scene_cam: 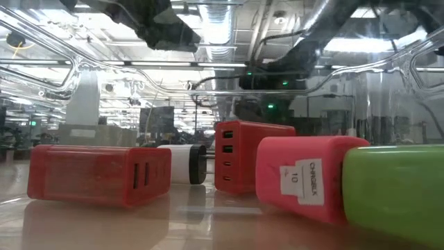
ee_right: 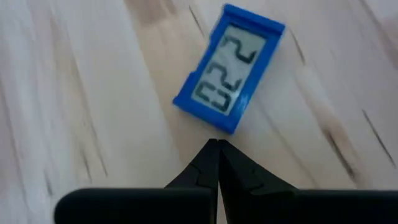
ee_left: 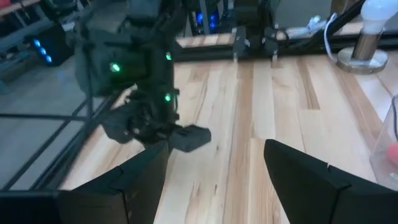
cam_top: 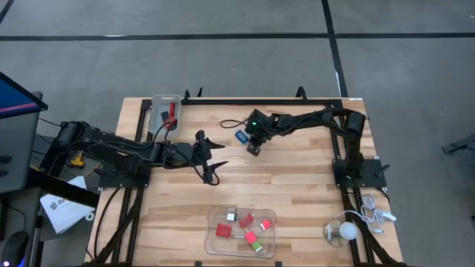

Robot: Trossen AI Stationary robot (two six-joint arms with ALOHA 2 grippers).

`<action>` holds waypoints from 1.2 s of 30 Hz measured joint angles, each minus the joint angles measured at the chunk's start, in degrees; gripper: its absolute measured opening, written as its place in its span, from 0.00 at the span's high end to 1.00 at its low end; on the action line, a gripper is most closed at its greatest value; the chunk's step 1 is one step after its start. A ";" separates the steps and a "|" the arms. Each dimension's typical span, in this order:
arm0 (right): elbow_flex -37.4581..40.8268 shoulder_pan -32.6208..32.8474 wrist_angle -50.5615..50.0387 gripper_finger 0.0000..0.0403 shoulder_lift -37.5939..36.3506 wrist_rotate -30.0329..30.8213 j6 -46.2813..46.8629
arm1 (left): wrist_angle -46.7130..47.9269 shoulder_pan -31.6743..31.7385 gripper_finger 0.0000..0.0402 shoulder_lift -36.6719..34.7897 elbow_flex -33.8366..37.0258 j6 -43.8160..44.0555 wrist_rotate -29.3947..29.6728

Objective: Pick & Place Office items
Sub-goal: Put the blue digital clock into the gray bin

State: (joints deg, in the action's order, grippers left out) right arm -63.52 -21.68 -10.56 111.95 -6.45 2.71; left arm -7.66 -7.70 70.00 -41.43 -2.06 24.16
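A blue piece with a pale display centre (ee_right: 230,78) lies flat on the wooden table (cam_top: 297,185), toward the far middle (cam_top: 242,136). My right gripper (ee_right: 217,144) is shut and slants down, its tips right at the piece's near short edge (cam_top: 253,146). My left gripper (cam_top: 217,159) hangs open above the table left of it, with nothing between its fingers (ee_left: 214,168). Red blocks (scene_cam: 97,173), a white and dark bit (scene_cam: 184,164) and a green piece (scene_cam: 395,191) lie in the clear tray (cam_top: 215,241) near the front edge. My right gripper's shut fingertips (ee_right: 211,155) come from above at a slant, right beside the blue piece's short edge (ee_right: 227,129). I cannot tell whether they touch it. The piece lies flat on the table.
A second clear tray (cam_top: 157,99) at the far left corner holds red and dark items. A white bulb with a cable (cam_top: 343,231) stands at the front right. Bare wood lies between the arms and the front tray.
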 joint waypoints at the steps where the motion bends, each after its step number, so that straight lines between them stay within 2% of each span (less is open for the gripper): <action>1: -1.56 0.01 -0.14 1.00 1.02 0.02 -0.48 | 0.87 0.00 0.35 0.00 0.00 0.57 0.30; 7: -6.87 0.27 1.36 1.00 2.92 0.37 -2.12 | 10.11 0.71 0.34 0.00 0.01 4.74 10.05; 11: -6.06 0.64 -0.35 1.00 -2.34 0.52 -2.83 | 15.24 1.96 0.31 0.00 0.02 8.43 12.08; 15: -2.79 0.44 -3.51 1.00 -11.83 0.54 -4.12 | 16.76 3.85 0.26 0.13 0.02 8.51 11.86; 18: 0.86 0.38 -4.39 1.00 -21.15 0.54 -4.68 | 16.74 6.51 0.22 0.39 0.07 5.90 5.68; 21: 4.20 0.64 -5.94 0.98 -31.11 0.41 -3.08 | 15.20 11.40 0.18 0.39 0.00 7.63 -2.42; 26: 9.00 1.56 -9.39 0.82 -45.65 0.41 2.00 | 16.30 18.91 0.14 4.23 -3.74 8.23 -12.39; 30: 11.96 3.00 -10.73 0.65 -53.91 0.47 7.18 | 18.31 22.24 0.13 12.43 -12.72 8.47 -17.77; 36: 15.37 5.71 -12.01 0.44 -59.96 2.71 10.65 | 37.08 26.51 0.13 30.08 -31.35 10.46 -21.10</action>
State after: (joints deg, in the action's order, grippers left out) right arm -48.15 -15.97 -22.57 51.99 -3.74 13.35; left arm 29.42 18.80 100.08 -72.78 8.40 3.06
